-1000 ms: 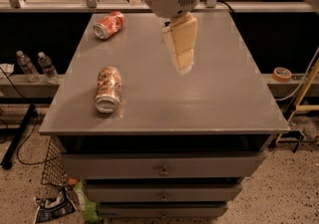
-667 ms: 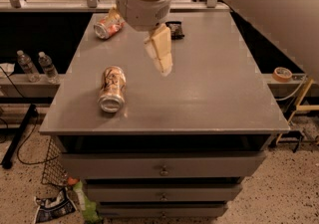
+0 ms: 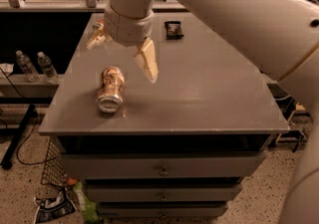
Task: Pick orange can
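Note:
The orange can lies on its side on the left part of the grey table, its silver end toward the front edge. It is pale orange-tan with a cream and brown swirl. My gripper hangs just above and behind the can, open. One finger is to the can's right and the other finger is further back on the left. Neither touches the can.
A dark snack packet lies at the back of the table. My arm spans the upper right. Two water bottles stand on a low shelf at the left. Drawers sit under the table. Litter lies on the floor.
My gripper has moved left across the table, from over its middle to just above the orange can. The red-orange can at the back left is now hidden behind the gripper.

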`<action>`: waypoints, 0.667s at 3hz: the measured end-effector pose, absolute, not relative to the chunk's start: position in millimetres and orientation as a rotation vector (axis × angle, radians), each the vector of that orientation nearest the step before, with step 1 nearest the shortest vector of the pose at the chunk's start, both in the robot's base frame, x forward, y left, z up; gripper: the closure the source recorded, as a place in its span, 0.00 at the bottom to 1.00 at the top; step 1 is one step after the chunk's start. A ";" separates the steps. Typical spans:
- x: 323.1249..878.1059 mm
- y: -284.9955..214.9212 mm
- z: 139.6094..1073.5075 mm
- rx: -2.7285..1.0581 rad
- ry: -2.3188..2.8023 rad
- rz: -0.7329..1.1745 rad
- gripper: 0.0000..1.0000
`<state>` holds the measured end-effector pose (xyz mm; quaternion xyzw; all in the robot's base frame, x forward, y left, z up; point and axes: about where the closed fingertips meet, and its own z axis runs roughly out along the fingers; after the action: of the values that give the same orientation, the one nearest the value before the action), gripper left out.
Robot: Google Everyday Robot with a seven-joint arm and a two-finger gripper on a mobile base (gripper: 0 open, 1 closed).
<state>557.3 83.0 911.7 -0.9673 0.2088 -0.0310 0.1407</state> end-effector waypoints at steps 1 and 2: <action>555.3 98.5 891.3 -2.845 0.469 -0.021 0.00; 556.9 112.5 870.0 -2.883 0.365 0.068 0.00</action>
<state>556.9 112.5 870.0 -0.9850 0.1247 0.0231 0.1173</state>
